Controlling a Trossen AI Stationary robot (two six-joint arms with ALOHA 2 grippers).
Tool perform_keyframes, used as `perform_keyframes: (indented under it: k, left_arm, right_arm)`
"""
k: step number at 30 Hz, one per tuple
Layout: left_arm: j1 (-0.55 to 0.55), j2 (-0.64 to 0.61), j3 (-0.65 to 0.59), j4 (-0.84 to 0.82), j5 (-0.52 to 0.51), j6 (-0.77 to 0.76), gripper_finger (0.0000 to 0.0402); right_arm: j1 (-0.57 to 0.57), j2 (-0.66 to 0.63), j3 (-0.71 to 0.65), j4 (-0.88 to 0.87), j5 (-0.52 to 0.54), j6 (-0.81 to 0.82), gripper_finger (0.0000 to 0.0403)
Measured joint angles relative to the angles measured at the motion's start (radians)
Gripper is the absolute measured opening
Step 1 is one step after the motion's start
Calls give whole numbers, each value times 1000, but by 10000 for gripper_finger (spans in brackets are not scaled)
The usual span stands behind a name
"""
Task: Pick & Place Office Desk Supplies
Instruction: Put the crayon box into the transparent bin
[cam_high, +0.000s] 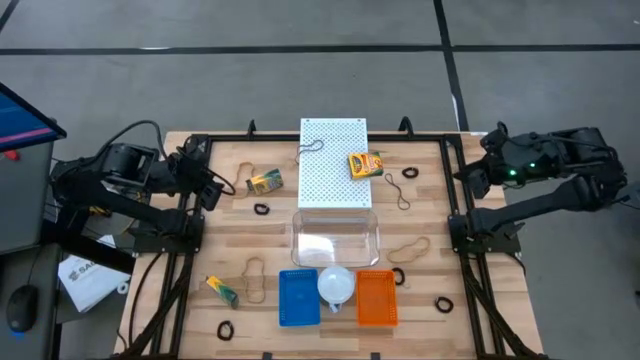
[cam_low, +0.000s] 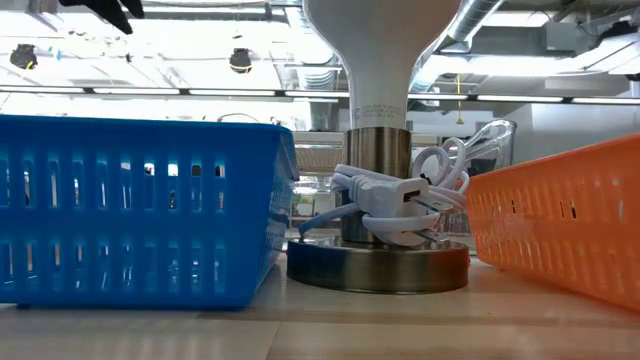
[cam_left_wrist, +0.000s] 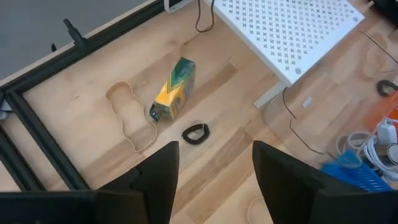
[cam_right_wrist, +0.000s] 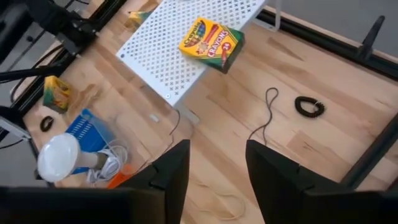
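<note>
Three yellow-and-green crayon boxes show. One (cam_high: 265, 182) (cam_left_wrist: 173, 90) lies flat on the table's left. One (cam_high: 365, 164) (cam_right_wrist: 210, 37) rests on the right edge of the white perforated shelf. One (cam_high: 222, 290) lies near the front left. Tan rubber bands (cam_high: 255, 280) (cam_left_wrist: 130, 115) and small black loops (cam_high: 262, 209) (cam_left_wrist: 195, 132) (cam_right_wrist: 309, 106) lie scattered on the wood. My left gripper (cam_high: 215, 190) (cam_left_wrist: 214, 149) hangs open above the left edge. My right gripper (cam_high: 470, 178) (cam_right_wrist: 217, 146) hangs open above the right edge. Neither has anything between its fingers.
The white perforated shelf (cam_high: 334, 160) stands at the far middle, with a clear container (cam_high: 335, 240) in front of it. At the near edge a blue basket (cam_high: 298, 297) (cam_low: 140, 210) and an orange basket (cam_high: 376, 297) (cam_low: 570, 220) flank a white lamp (cam_high: 336, 285) (cam_low: 378, 265) with a coiled cord.
</note>
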Motion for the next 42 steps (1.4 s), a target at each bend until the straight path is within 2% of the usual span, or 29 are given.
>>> perform_keyframes:
  k: [9,14,21,27,30,35,42]
  left_arm:
    - [0,0,0,44,-44,0,200]
    - [0,0,0,86,-76,1,200]
    - [0,0,0,130,-91,2,200]
    - [0,0,0,159,-91,5,199]
    - [0,0,0,177,-91,8,199]
    - [0,4,0,199,-91,8,199]
    - [0,4,0,253,-93,37,199]
  right_arm:
    - [-11,-15,-142,174,9,-7,169]
    - [-90,-73,-326,259,23,139,206]
    - [-145,-300,-729,734,26,273,268]
    - [-176,-547,-1083,1105,26,391,275]
    - [-193,-614,-1231,1303,29,436,276]
    - [-222,-605,-1391,1477,34,491,276]
    - [-317,-524,-1462,1637,38,486,276]
